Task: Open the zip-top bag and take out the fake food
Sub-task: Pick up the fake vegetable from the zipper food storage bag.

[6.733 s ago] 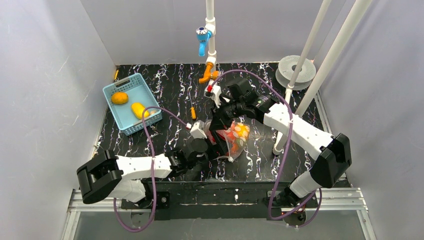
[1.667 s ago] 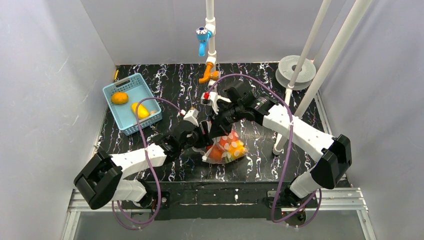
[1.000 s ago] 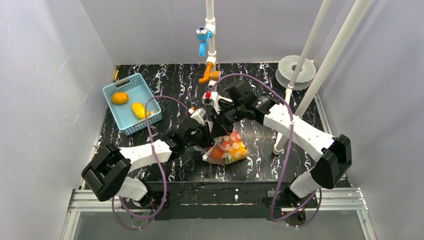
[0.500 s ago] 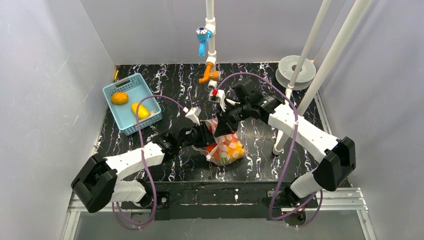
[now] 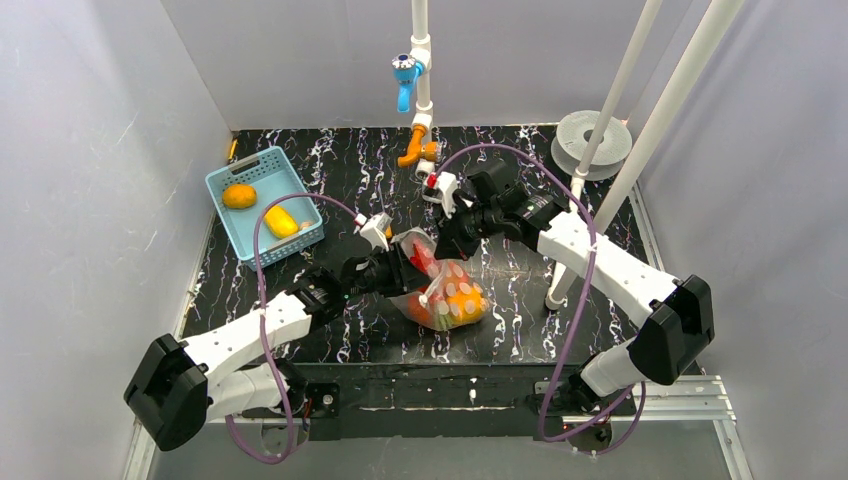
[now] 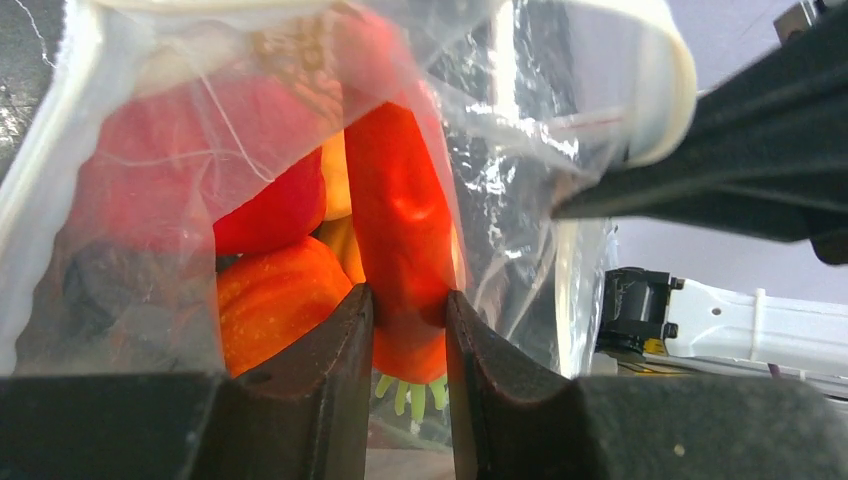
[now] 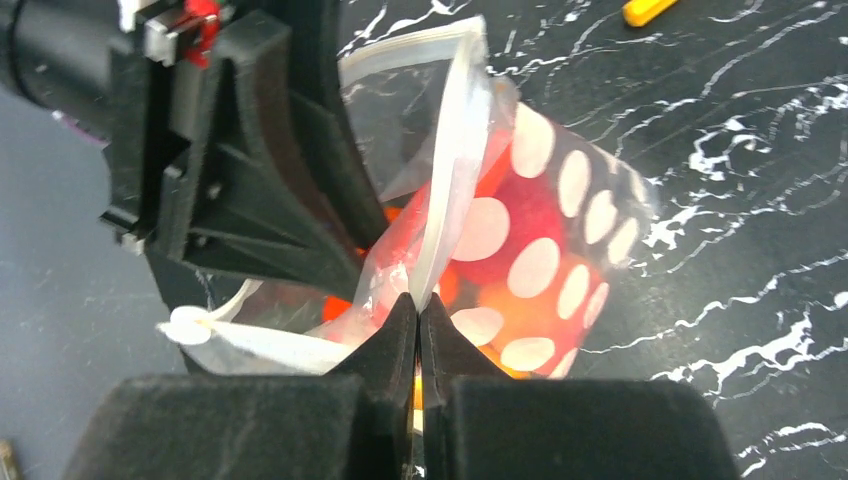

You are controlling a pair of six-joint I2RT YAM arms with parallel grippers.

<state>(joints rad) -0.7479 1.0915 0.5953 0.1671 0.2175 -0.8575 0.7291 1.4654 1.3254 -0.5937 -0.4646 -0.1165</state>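
The zip-top bag (image 5: 450, 298), clear with white dots, lies mid-table with its mouth held up and open. My right gripper (image 5: 447, 243) is shut on the bag's white rim strip (image 7: 445, 200); in the right wrist view the jaws (image 7: 418, 302) pinch it flat. My left gripper (image 5: 408, 268) reaches into the mouth. In the left wrist view its fingers (image 6: 408, 312) clamp a red-orange carrot (image 6: 400, 220) just above its green top. More fake food, red (image 6: 265, 215) and orange (image 6: 280, 300), stays inside the bag.
A light blue basket (image 5: 292, 192) at the back left holds an orange piece (image 5: 238, 196) and a yellow piece (image 5: 280, 222). White posts (image 5: 592, 180) stand right of the bag, beside a grey spool (image 5: 580, 130). A pipe with a blue valve (image 5: 406, 70) hangs at the back.
My left gripper has narrowed onto the carrot inside the bag and the left arm has drawn back to the left. The right gripper has kept hold of the rim, shifting slightly right.
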